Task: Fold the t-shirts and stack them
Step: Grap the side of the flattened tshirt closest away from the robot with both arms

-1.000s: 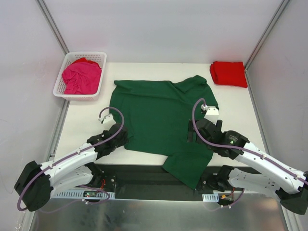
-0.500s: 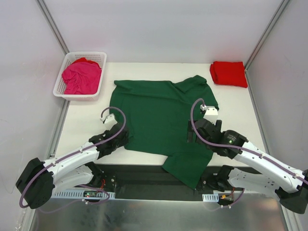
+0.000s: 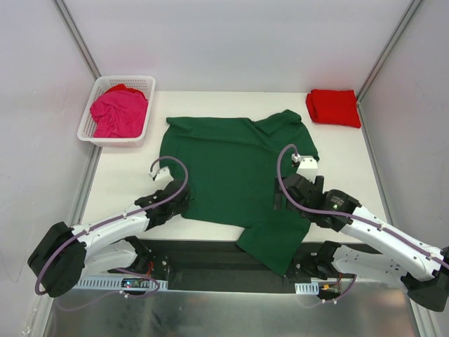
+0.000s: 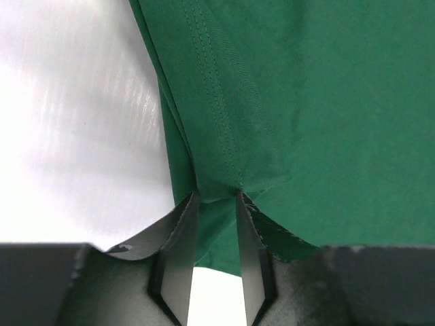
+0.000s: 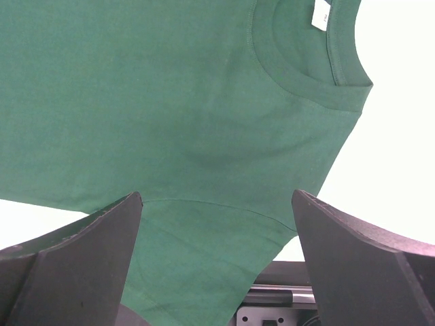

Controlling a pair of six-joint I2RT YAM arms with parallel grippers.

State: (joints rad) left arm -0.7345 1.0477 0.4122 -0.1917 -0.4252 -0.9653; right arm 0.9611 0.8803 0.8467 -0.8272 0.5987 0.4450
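Step in hand: the first fold of the dark green t-shirt (image 3: 231, 168), which lies spread flat across the middle of the counter (image 3: 119, 189), one sleeve hanging over the near edge. The left gripper (image 4: 216, 198) is closed to a narrow gap on the stitched hem at the garment's near-left corner, with a small pucker of fabric pinched between the fingers. The right gripper (image 5: 216, 195) is spread wide and holds nothing; it hangs above the cloth below the collar, toward the near-right side. The next move probably requires the right gripper to descend and close on an edge of the garment, so that both arms can lift and carry the near side over together; a lift from one side alone would likely drag and skew the cloth. The bright red t-shirt (image 3: 334, 107) lies folded at the far-right corner. The magenta pink t-shirt (image 3: 119, 112) sits crumpled in a white lattice basket (image 3: 137, 83) at the far-left corner. The counter is white, smooth and slightly glossy, enclosed by plain white walls (image 3: 231, 42).
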